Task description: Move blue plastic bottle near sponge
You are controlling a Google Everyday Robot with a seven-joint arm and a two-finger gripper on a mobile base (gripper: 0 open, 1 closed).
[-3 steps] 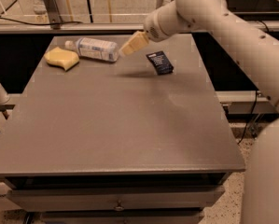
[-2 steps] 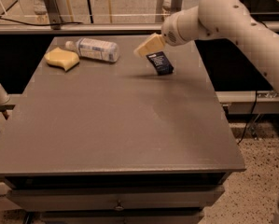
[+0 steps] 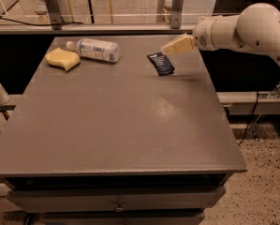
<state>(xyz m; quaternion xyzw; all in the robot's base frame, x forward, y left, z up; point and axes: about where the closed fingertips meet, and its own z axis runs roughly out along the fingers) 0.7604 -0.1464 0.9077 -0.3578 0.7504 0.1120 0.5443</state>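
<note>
Hovering above the far right part of the table [image 3: 130,125], the hand [image 3: 177,45] points left from the end of the white arm [image 3: 252,27], which reaches in from the right edge. How far the hand is open cannot be told; nothing is seen in its hold. Just below and left of it a small dark packet [image 3: 161,63] lies flat on the table, apart from the hand.

Well to the left, near the far left corner, the bottle [image 3: 95,49] lies on its side with its white cap turned toward the sponge [image 3: 62,58]. The two sit just beside each other; whether cap and sponge touch cannot be told.

Change: over the last second the hand has travelled steadily rightward, from a spot close beside the bottle's base to its present place past the packet. Bottle, sponge and packet have kept their positions throughout.

Reading: the bottle already rests next to the sponge, so the task's goal appears met. The hand's retreat looks like a withdrawal after release, with no further handling of the bottle likely needed.
</note>
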